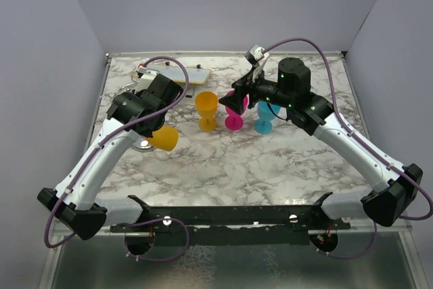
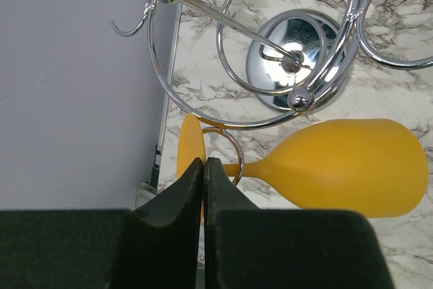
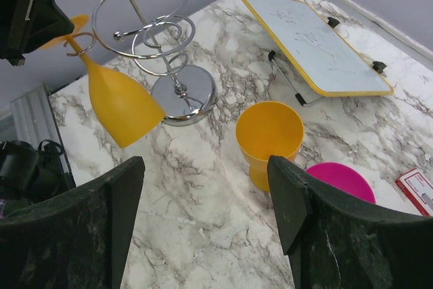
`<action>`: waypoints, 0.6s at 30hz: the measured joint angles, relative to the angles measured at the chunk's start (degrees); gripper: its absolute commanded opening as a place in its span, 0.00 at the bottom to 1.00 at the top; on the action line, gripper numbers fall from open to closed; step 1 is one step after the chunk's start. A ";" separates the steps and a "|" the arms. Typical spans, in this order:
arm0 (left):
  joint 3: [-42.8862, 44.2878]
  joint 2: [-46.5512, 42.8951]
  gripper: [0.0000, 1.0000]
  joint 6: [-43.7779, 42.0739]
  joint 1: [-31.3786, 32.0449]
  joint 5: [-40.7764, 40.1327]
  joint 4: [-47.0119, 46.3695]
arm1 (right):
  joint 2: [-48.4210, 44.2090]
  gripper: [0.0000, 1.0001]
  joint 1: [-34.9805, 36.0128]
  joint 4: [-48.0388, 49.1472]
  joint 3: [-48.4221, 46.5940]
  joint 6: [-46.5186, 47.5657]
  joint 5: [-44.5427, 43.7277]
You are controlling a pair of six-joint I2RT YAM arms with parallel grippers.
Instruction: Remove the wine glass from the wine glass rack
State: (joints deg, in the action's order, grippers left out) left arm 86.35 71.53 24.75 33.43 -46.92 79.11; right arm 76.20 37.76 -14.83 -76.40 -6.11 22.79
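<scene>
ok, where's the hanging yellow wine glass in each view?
Top external: the wine glass shows left of centre, bowl only.
Left wrist: the glass fills the lower right, stem pointing left.
Right wrist: the glass hangs upper left, bowl down.
Shared landmark: the wine glass rack, its domed chrome base beside the bowl.

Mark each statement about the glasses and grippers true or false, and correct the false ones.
1. The left gripper is shut on the foot of the hanging glass. True.
2. The right gripper grips the pink glass. False: it is open and holds nothing; the pink glass stands free.
3. The hanging glass is blue. False: it is yellow.
4. A second yellow glass stands upright on the table. True.
</scene>
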 measured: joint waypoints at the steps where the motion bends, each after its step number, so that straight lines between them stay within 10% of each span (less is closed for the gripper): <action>1: 0.39 -0.02 0.00 0.33 0.00 0.09 0.28 | 0.00 0.75 0.00 0.02 0.00 -0.09 0.00; 18: 1.27 -1.73 0.00 4.07 -0.24 3.02 2.84 | 0.00 0.75 0.00 0.37 0.00 -0.15 0.02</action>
State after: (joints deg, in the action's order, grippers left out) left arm 87.61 69.80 28.82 33.19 -43.90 81.95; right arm 76.20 37.76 -14.46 -76.40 -6.26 22.81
